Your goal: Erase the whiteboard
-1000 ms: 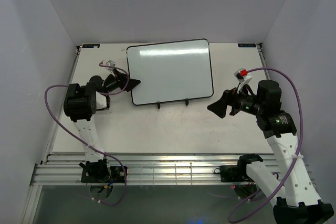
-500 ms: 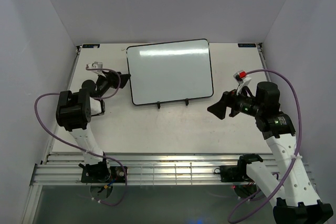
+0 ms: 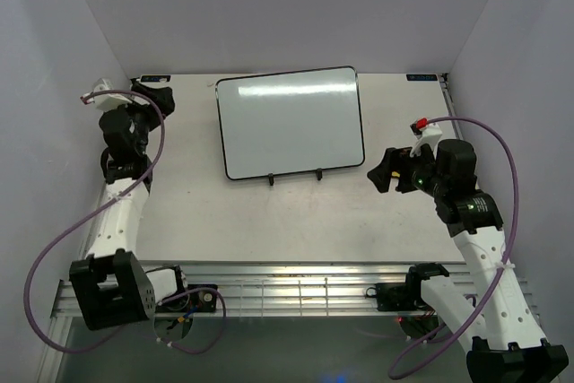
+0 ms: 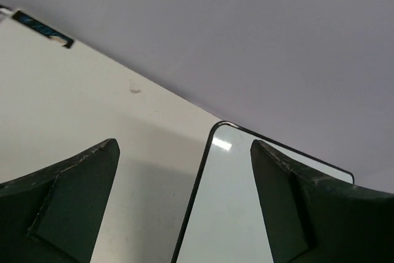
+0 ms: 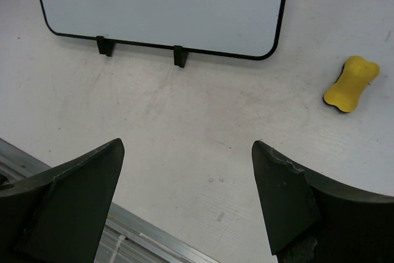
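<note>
right wrist: whiteboard point(image 5: 160, 4) on black stand point(image 5: 178, 56), yellow eraser point(image 5: 351, 84) lying apart.

Left arm point(image 3: 117, 217): white tubular links joined by black cylindrical joint housings. One black block-shaped housing sits by the near left corner of the tabletop.

Right arm point(image 3: 484, 262): same white links and black housings.

Left cable point(image 3: 34, 274): purple, thin, routed in wide loops alongside the arm.

Right cable point(image 3: 515, 187): purple, same type, ending at a white clip with a red tab point(image 3: 418, 124).

Left gripper point(image 4: 184, 146) and right gripper point(image 5: 188, 146): two matte black, wedge-shaped fingers point(image 5: 68, 207) each, with scuffed edges.
</note>
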